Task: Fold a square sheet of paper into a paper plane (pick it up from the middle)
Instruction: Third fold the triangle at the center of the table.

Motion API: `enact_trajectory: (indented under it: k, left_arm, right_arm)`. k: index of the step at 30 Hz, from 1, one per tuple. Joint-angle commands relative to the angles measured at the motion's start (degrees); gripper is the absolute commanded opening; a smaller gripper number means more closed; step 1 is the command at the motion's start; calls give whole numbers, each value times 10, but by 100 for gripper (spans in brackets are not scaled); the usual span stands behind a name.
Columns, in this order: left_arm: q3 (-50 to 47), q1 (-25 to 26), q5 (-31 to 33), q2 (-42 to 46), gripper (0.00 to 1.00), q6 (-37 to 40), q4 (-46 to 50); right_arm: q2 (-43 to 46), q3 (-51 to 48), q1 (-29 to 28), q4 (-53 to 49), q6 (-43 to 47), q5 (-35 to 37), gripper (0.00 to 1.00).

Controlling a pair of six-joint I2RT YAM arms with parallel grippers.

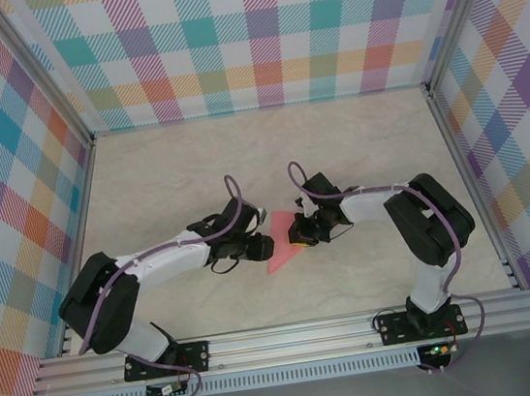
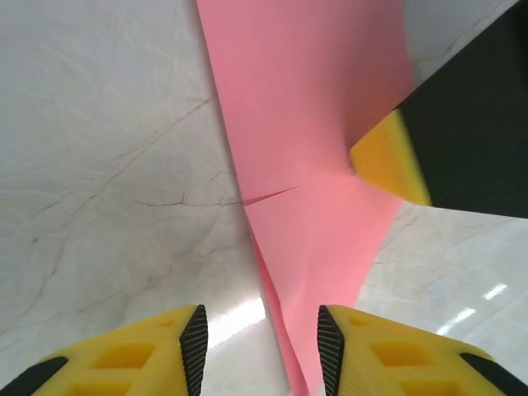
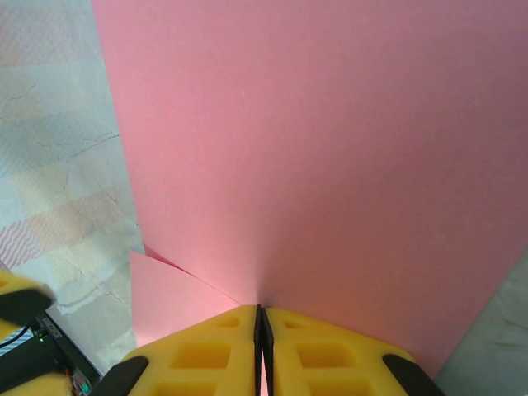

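Near the middle of the table (image 1: 145,175), folded pink paper (image 1: 279,247) lies between both arms. Right gripper (image 3: 261,318) is clenched on the paper's edge. Left gripper (image 2: 262,334) is released, jaws apart, straddling its narrow end.

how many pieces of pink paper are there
1: the folded pink sheet sits mid-table between the arms, with the right gripper shut on it and the left gripper open astride its pointed end. Another directly beneath would be hidden.
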State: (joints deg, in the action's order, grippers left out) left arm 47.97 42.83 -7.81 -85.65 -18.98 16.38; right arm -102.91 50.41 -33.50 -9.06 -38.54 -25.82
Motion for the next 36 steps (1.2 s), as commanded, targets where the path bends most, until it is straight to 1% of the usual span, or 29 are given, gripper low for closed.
enact_trajectory:
  k: [1, 2, 4, 7, 10, 17, 22, 29, 36]
  left_arm:
    - [-13, -4, -17, 57, 34, -60, 1]
    - [-19, -3, -37, 67, 31, -68, -23]
    - [-26, -3, -74, 74, 26, -81, -36]
    - [-34, -2, -148, 50, 23, -103, -77]
    - [-36, -2, -167, 11, 20, -122, -105]
    - [-19, -2, -206, -72, 19, -130, -137]
    - [-9, -2, -208, -108, 19, -118, -122]
    - [-15, -2, -195, -131, 19, -104, -104]
    - [-19, -2, -147, -111, 19, -77, -48]
  right_arm:
    - [-26, -25, -5, -41, 4, 62, 12]
    - [-26, -24, -5, -43, 3, 63, 12]
    - [-25, -24, -5, -44, 5, 63, 12]
    - [-27, -22, -5, -47, 5, 66, 12]
    - [-30, -21, -4, -48, 5, 68, 12]
    - [-34, -22, -4, -52, 4, 73, 12]
    - [-34, -20, -4, -56, 5, 75, 12]
    - [-36, -17, -5, -66, 9, 83, 12]
    - [-41, -15, -4, -75, 11, 91, 12]
